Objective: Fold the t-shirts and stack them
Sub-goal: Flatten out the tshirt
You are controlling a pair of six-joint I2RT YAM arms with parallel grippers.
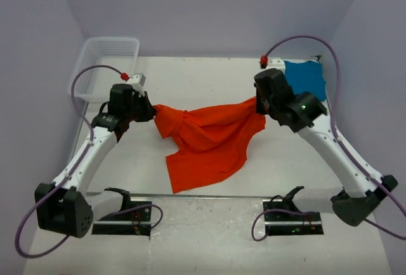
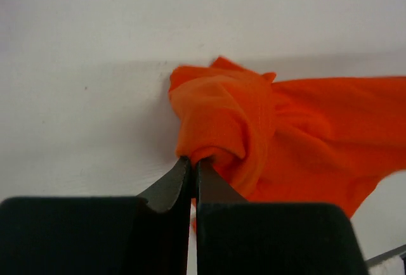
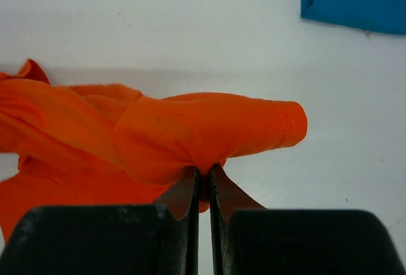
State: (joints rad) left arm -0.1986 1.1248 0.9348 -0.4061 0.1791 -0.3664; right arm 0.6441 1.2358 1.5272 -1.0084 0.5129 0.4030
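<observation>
Orange-red t-shirt point(image 1: 206, 142) is strung across the middle of the desk point(image 1: 203, 75) between your two arms. Its lower part drapes crumpled toward the near edge. The left gripper point(image 2: 192, 164) has its jaws pinched tight on a bunched wad of cloth at the shirt's left end. The right gripper point(image 3: 204, 172) is clamped the same way on a rolled, hemmed edge at the right end, which looks like a sleeve or a hem corner. The teal-blue t-shirt point(image 1: 306, 78) lies flat at the far right corner, apparently already folded, partly behind the right arm. A white mesh basket point(image 1: 108, 50) stands off the far left corner.

You appear to be spreading the orange shirt before the first fold.

- **Tension:** Draw the two ends apart evenly, only until the top edge goes straight. Each pinch holds a bundle rather than a single layer, so a hard tug may slip the cloth out.
- **Laying down:** Drag toward the far edge as you lower, so the hanging part lies flat rather than folding under itself.
- **Clearance:** Mind the right arm near the teal shirt so that you don't disturb it.

You will find no brand, label or writing to read on either shirt, the basket or the desk.
</observation>
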